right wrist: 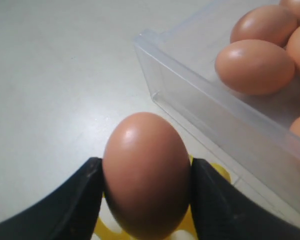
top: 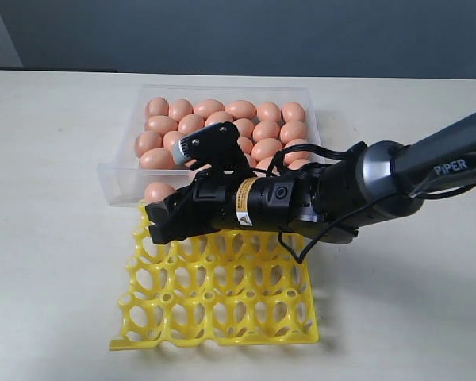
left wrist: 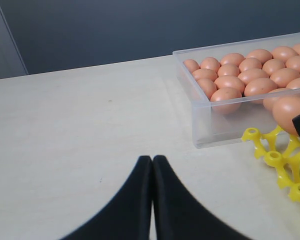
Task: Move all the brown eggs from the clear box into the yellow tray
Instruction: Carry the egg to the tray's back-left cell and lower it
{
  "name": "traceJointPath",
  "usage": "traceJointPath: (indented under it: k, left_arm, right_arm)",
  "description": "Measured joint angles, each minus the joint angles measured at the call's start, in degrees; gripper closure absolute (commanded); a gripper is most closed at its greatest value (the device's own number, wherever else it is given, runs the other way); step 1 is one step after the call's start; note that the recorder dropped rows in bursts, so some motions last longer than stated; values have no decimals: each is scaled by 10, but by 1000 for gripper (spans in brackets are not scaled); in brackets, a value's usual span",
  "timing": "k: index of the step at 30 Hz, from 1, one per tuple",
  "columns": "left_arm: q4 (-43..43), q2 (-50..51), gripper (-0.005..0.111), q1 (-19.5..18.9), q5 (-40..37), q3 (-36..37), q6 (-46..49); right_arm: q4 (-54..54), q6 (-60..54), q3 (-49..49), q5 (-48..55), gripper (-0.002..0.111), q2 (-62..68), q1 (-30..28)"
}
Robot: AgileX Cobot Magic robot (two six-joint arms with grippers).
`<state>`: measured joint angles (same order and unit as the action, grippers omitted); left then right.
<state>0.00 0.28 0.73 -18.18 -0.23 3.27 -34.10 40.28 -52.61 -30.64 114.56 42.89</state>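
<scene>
Right gripper [right wrist: 146, 200] clamps 1 brown egg [right wrist: 145, 160] by its sides, over the far-left corner of the yellow tray [top: 222, 309], just beside the clear box [top: 115, 178]. Left gripper [left wrist: 152, 161] closed, empty. Egg likely light, smooth, brittle: hold gently across the widest part.

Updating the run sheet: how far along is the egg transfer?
Done: nothing visible; the tray cups in view are empty. In hand: the right gripper holds one egg over the tray corner next to the box. Remaining: the box is packed with eggs, all to move. The left gripper is shut, holding nothing.
</scene>
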Motion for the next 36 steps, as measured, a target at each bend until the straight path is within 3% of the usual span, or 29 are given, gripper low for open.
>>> traceJointPath:
  k: [3, 16, 18, 19, 20, 22, 25, 36]
  left_arm:
    - [0, 0, 106, 0, 0, 0, 0]
    - [0, 0, 106, 0, 0, 0, 0]
    - [0, 0, 106, 0, 0, 0, 0]
    - [0, 0, 106, 0, 0, 0, 0]
    - [0, 0, 106, 0, 0, 0, 0]
    - [0, 0, 106, 0, 0, 0, 0]
    - [0, 0, 106, 0, 0, 0, 0]
    - [0, 0, 106, 0, 0, 0, 0]
  right_arm:
    - [-7, 2, 0, 1, 44, 0, 0]
    - [9, 17, -1, 1, 45, -10, 0]
    - [35, 17, -4, 23, 51, -37, 0]
    - [37, 17, -7, 38, 61, -44, 0]
    - [40, 17, -12, 68, 73, -55, 0]
    - [44, 18, -16, 130, 109, -64, 0]
    - [44, 18, -17, 181, 108, -64, 2]
    - [47, 19, -17, 179, 108, -42, 4]
